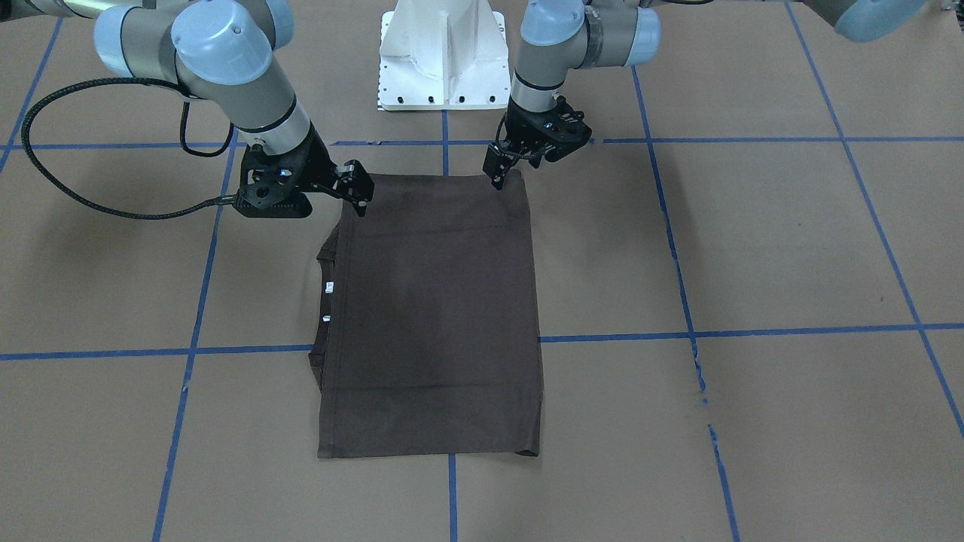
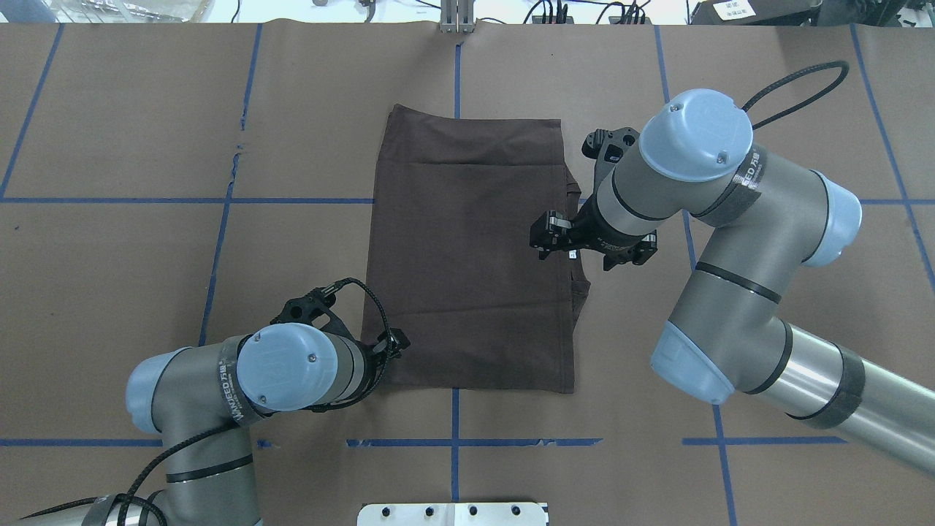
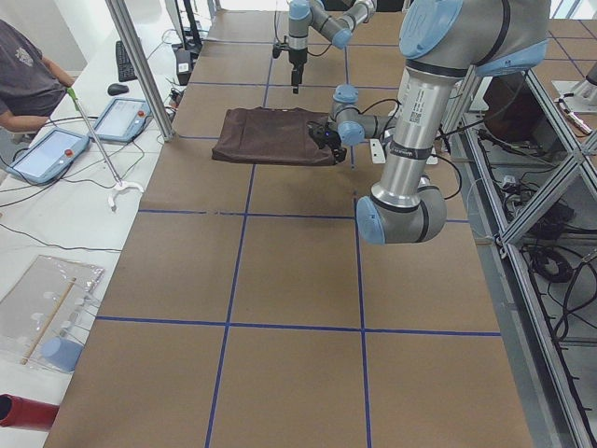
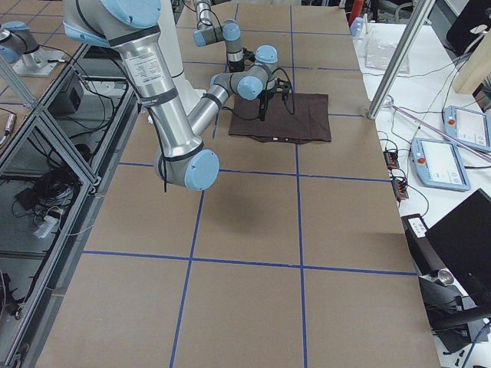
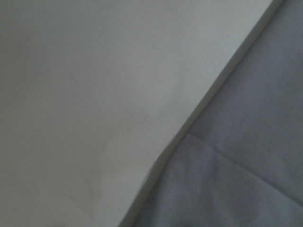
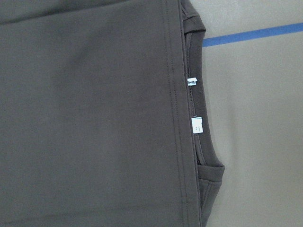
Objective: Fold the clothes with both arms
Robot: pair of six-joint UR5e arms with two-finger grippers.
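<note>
Dark grey-brown T-shirt (image 2: pixel 467 256) lies folded into a flat rectangle mid-table on the brown paper table (image 2: pixel 146 292). Collar (image 6: pixel 201 94) and white tags (image 6: pixel 196 126) peek out along its right edge. Right gripper (image 2: pixel 544 237) hangs over that edge, jaws apart, nothing between them. Left gripper (image 1: pixel 499 175) sits low at the shirt's near left corner; its jaws are wide apart.

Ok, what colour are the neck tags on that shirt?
White, standing out against the dark grey-brown T-shirt. The neck tags show best in the right wrist-mounted view.
</note>
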